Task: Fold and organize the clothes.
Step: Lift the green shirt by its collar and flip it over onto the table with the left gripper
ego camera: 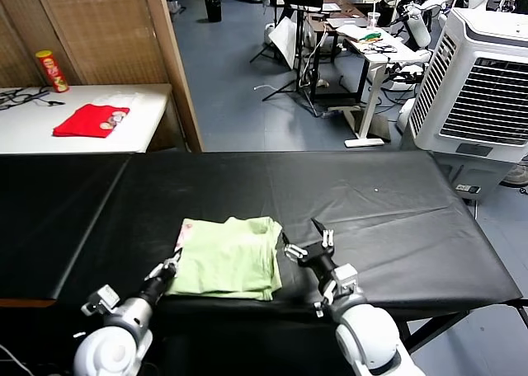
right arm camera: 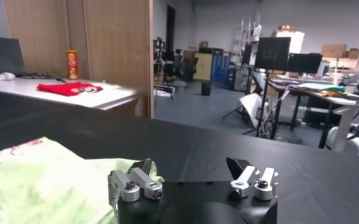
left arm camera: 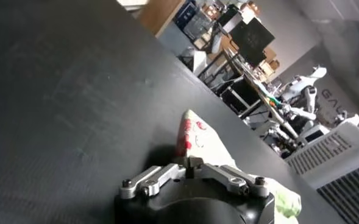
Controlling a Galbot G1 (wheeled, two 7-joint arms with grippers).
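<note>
From the head view, the pale green T-shirt (ego camera: pixel 228 258) lies folded into a rough square on the black table (ego camera: pixel 388 219), close to the near edge and a little left of its middle. The left gripper (ego camera: pixel 167 269) sits at the shirt's near-left corner, its fingers drawn together on the hem of the cloth. The right gripper (ego camera: pixel 308 244) rests just beside the shirt's right edge with its fingers spread apart and nothing between them. Beyond the far-left corner, a white side table (ego camera: pixel 25 129) carries a red cloth (ego camera: pixel 91 119) and a tall snack can (ego camera: pixel 52 70). The left wrist view shows the T-shirt (left arm camera: pixel 197 140) with its red-and-white print peeking out just past that gripper (left arm camera: pixel 191 165). The right wrist view shows the fingers (right arm camera: pixel 144 170) of that gripper (right arm camera: pixel 191 169) released, the left one over the T-shirt (right arm camera: pixel 45 176).
</note>
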